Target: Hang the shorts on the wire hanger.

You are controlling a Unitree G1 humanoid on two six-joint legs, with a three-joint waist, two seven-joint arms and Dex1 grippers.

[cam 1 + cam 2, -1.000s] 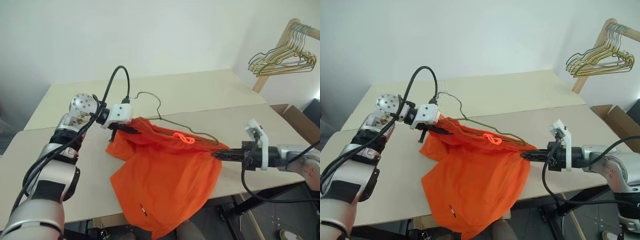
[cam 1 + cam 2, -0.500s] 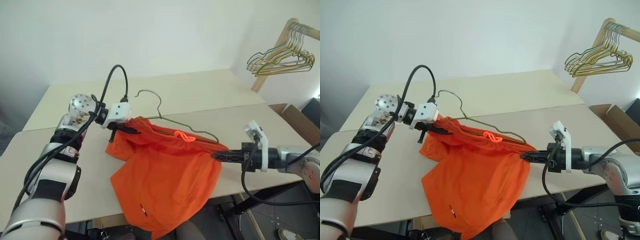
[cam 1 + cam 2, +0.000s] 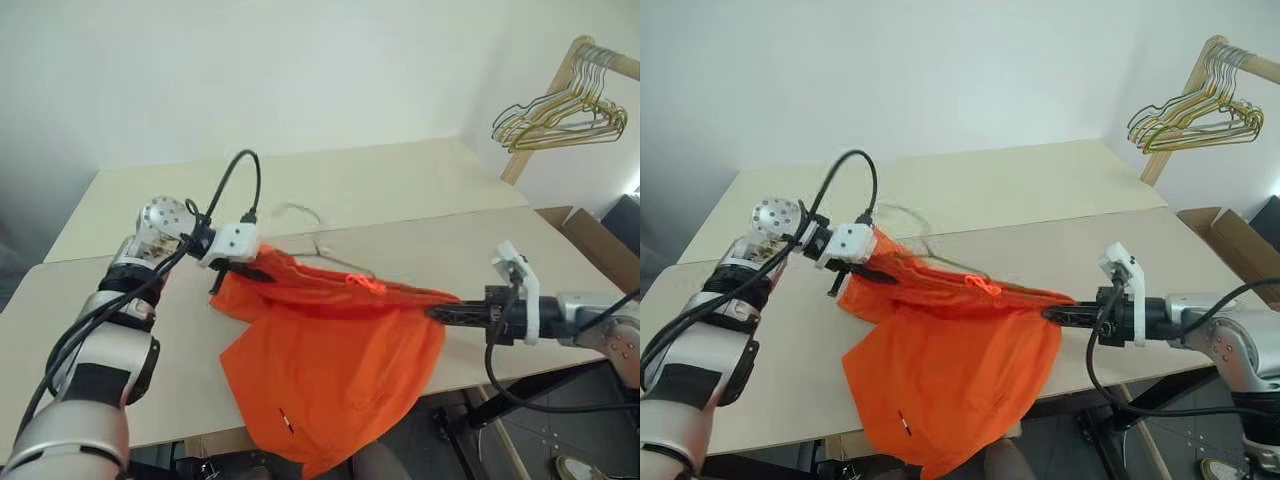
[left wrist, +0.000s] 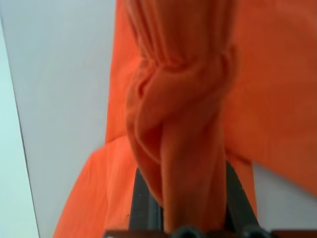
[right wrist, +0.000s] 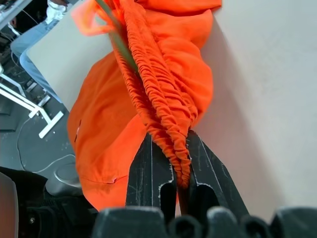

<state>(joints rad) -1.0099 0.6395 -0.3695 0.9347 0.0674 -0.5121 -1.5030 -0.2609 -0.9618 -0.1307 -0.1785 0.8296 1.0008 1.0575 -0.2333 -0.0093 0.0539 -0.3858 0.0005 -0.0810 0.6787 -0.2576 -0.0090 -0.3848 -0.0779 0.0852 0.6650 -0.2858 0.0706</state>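
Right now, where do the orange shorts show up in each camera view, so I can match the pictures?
Left eye view: the shorts stretch between both grippers, draping over the table's near edge.
Right eye view: the same, centre and low.
Left wrist view: bunched cloth pinched between the fingers.
Right wrist view: gathered waistband running away from the fingers.
Shared landmark: the beige table.

The orange shorts are stretched by their waistband between the left gripper and the right gripper, both clamped on it. The wire hanger lies along the waistband between the fingers, and the loose cloth droops below them over the worktop edge.
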